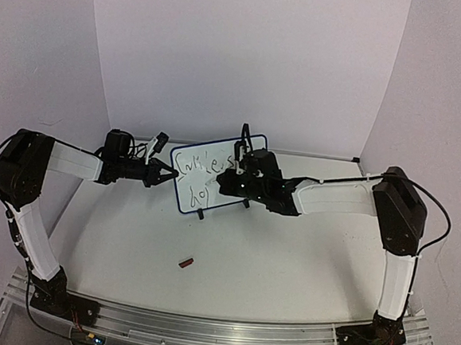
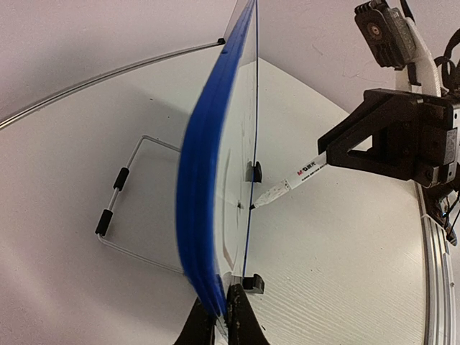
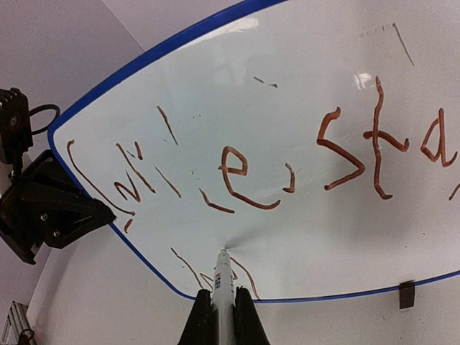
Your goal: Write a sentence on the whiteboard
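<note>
The whiteboard [image 1: 187,197], white with a blue frame, stands upright at the middle of the table on small black feet [image 3: 407,293]. The sentence [image 1: 201,164] runs across it in two scrawled lines and looks reddish-brown in the right wrist view [image 3: 237,172]. My left gripper [image 1: 169,176] is shut on the board's left edge; in its own view [image 2: 216,293] the blue frame [image 2: 198,215] sits between its fingers. My right gripper [image 3: 223,293] is shut on a white marker [image 3: 223,277]. The marker's tip [image 2: 253,206] touches the board at the lower line.
A wire stand [image 2: 122,208] props the board from behind. A small dark red piece [image 1: 185,261] lies on the table in front of the board. White walls [image 1: 248,54] close in the back and sides. An aluminium rail [image 1: 218,331] runs along the near edge.
</note>
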`<state>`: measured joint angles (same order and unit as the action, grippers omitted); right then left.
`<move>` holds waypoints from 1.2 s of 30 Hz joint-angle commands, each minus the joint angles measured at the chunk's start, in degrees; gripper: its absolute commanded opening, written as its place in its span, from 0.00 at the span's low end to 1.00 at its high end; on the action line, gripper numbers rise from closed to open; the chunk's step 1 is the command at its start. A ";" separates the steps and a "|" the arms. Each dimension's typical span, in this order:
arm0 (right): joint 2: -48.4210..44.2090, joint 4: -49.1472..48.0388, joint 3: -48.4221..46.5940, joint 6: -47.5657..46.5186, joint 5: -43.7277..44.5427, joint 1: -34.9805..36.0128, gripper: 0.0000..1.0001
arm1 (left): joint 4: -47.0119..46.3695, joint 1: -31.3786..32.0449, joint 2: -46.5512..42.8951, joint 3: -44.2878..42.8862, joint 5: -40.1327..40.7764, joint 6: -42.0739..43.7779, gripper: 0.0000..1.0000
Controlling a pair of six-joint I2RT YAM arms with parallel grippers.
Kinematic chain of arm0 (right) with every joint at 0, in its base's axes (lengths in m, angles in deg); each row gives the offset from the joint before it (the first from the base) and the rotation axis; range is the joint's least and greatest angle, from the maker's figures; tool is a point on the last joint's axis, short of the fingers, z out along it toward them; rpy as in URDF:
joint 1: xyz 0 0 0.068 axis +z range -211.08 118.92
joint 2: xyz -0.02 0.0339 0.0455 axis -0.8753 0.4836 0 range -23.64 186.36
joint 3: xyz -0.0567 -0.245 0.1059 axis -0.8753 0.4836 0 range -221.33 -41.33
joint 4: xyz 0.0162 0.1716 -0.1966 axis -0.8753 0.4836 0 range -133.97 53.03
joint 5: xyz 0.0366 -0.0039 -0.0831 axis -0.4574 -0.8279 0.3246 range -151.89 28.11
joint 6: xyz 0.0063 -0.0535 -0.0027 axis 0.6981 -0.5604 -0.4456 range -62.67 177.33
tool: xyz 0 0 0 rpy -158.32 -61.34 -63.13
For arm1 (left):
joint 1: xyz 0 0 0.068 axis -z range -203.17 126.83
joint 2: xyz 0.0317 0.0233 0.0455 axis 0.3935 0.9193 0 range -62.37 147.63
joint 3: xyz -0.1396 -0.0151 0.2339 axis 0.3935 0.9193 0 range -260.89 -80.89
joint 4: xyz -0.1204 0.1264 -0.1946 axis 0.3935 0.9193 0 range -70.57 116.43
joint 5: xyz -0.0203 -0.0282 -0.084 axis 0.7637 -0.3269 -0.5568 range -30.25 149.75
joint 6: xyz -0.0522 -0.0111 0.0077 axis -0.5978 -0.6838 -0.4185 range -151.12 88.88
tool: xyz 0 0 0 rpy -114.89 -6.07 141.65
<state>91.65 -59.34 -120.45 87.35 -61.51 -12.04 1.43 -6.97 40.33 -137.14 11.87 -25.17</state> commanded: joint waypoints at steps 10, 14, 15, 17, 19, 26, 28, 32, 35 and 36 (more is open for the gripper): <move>1.67 0.24 -2.53 0.27 2.60 -0.12 0.00 | 3.14 0.02 0.05 0.52 5.68 3.75 0.00; 1.26 0.77 -2.08 0.45 4.29 -0.15 0.00 | 3.15 0.01 0.06 0.55 5.69 3.73 0.00; 1.04 0.81 -1.87 0.46 4.73 -0.16 0.00 | 3.15 0.03 0.05 0.50 5.69 3.75 0.00; 0.47 0.94 -1.26 0.48 5.75 -0.16 0.00 | 3.11 -0.01 0.05 0.50 5.69 3.77 0.00; -0.26 1.03 -0.46 0.49 6.56 -0.13 0.00 | 3.15 -0.02 0.05 0.48 5.69 3.74 0.00; -1.50 1.81 0.80 0.28 7.61 -0.11 0.00 | 3.15 0.01 0.14 0.50 5.68 3.74 0.00; -1.74 2.01 1.40 0.49 7.82 -0.16 0.00 | 3.15 -0.03 0.14 0.49 5.67 3.75 0.00; -2.17 2.28 2.43 0.68 7.96 -0.15 0.00 | 3.08 0.02 0.20 0.45 5.60 3.67 0.00; -1.72 2.44 2.24 0.38 6.48 -0.12 0.00 | 3.06 -0.01 0.23 0.48 5.60 3.64 0.00; -1.42 2.40 1.92 0.16 5.59 -0.15 0.00 | 3.06 -0.01 0.23 0.45 5.60 3.64 0.00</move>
<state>92.06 -56.72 -118.20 87.61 -56.20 -11.85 1.42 -6.97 40.33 -137.14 11.91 -25.17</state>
